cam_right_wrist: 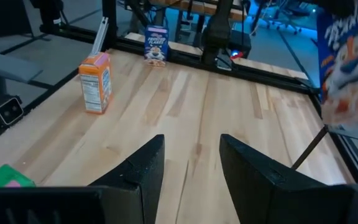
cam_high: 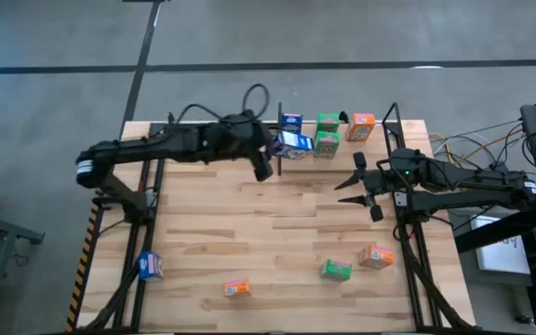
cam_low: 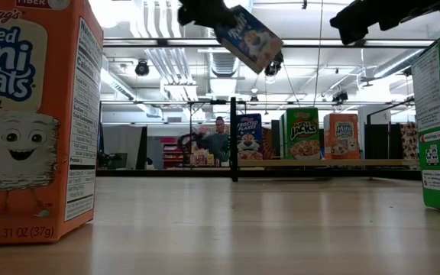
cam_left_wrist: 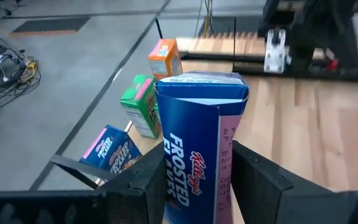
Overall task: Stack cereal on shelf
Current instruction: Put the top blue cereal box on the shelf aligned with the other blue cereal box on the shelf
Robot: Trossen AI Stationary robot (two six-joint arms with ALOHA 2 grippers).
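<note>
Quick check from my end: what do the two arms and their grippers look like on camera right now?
Both arms are dark, jointed links. The left arm trails a looping black cable; the right arm shows a small green light. Each gripper, left gripper and right gripper, has two flat, angular black fingers.

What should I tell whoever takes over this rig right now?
Left gripper: jaws shut on a blue Frosted Flakes cardboard box, held in the air by the shelf.
Right gripper: jaws open, empty, over mid-table.
Narrow light-wood shelf with black frame, at the table's far edge: a blue box, two green boxes and an orange box already there.
Left: place the held box, then the four boxes near the front edge: blue, orange, green, orange.
</note>
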